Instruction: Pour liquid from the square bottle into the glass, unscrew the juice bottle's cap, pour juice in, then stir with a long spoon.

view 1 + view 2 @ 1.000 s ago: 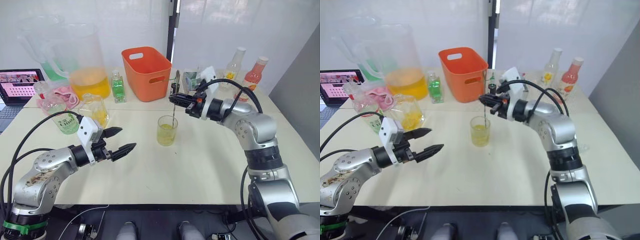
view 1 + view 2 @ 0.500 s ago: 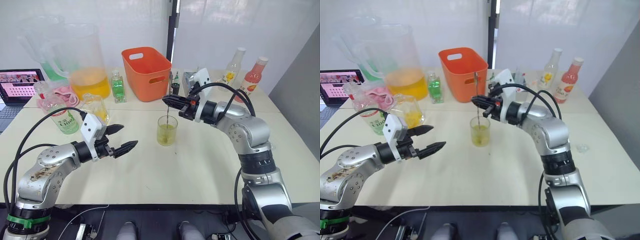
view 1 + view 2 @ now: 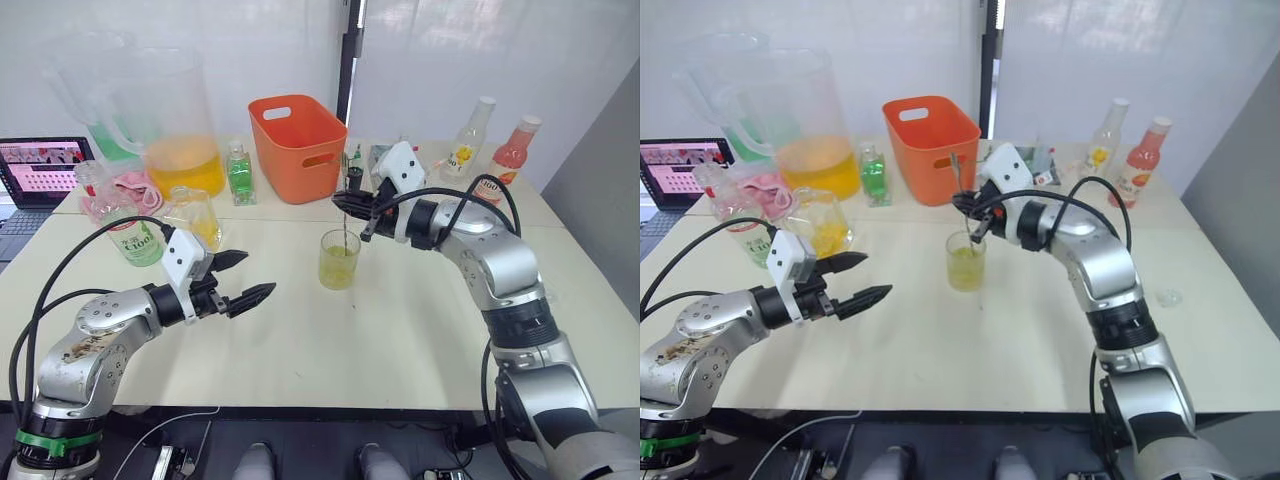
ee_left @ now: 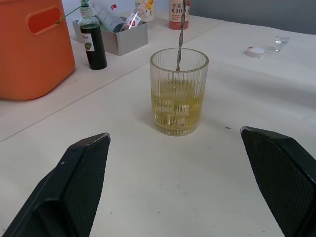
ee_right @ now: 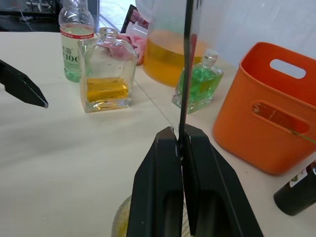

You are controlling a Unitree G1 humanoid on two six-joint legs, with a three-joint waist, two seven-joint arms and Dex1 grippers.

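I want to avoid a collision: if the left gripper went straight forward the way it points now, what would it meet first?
Probably the glass: it stands straight ahead of the open left gripper, between its fingers, with bare table before it.

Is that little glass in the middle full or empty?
Partly full. The glass holds yellowish liquid to about halfway up its ribbed wall, and the long spoon dips into it from above.

Orange bin (image 3: 297, 145), huge pitcher (image 3: 165, 120), laptop (image 3: 40, 168).
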